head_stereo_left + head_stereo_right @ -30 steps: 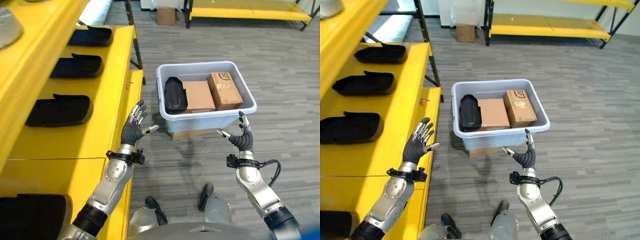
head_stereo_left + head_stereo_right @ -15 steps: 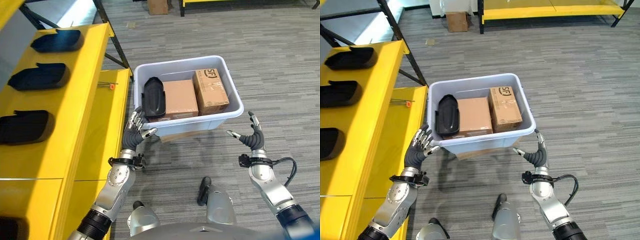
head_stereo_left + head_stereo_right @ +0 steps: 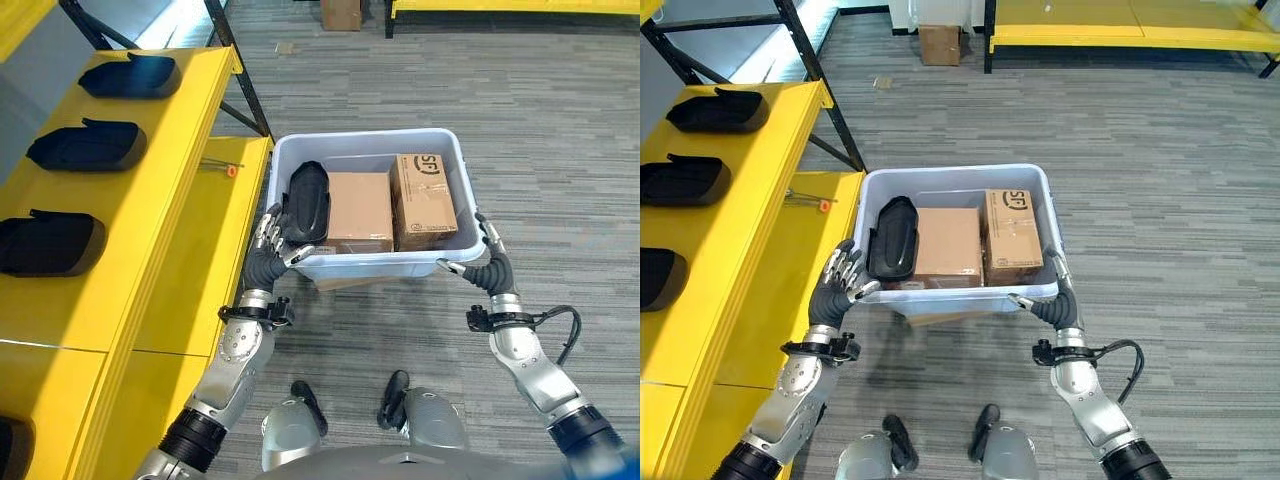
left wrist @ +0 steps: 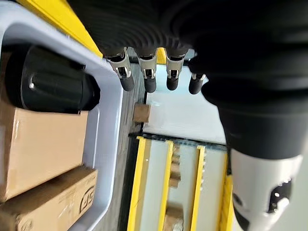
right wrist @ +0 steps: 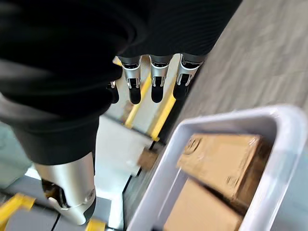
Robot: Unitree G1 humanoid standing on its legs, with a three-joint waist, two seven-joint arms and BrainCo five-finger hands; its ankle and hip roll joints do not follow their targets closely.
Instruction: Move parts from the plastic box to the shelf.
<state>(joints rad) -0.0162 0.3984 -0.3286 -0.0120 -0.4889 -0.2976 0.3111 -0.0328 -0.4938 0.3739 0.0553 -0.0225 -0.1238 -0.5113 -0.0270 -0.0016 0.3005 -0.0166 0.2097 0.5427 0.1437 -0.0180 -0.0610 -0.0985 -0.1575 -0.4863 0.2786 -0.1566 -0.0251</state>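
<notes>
Box between left robot hand and right robot hand, fingers spread.

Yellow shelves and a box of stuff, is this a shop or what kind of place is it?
Probably a warehouse or workshop, not a shop. Long yellow shelves hold matching black parts, a plastic box on the floor holds cardboard boxes, and more yellow racks stand beyond.

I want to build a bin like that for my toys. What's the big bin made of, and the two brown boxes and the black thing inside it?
The bin looks like smooth, pale grey-blue plastic: its rolled rim is slightly glossy. The two brown boxes look like matte cardboard, with folded edges and tape. The black part seems to be moulded plastic with a dull sheen, though it could be rubber.
</notes>
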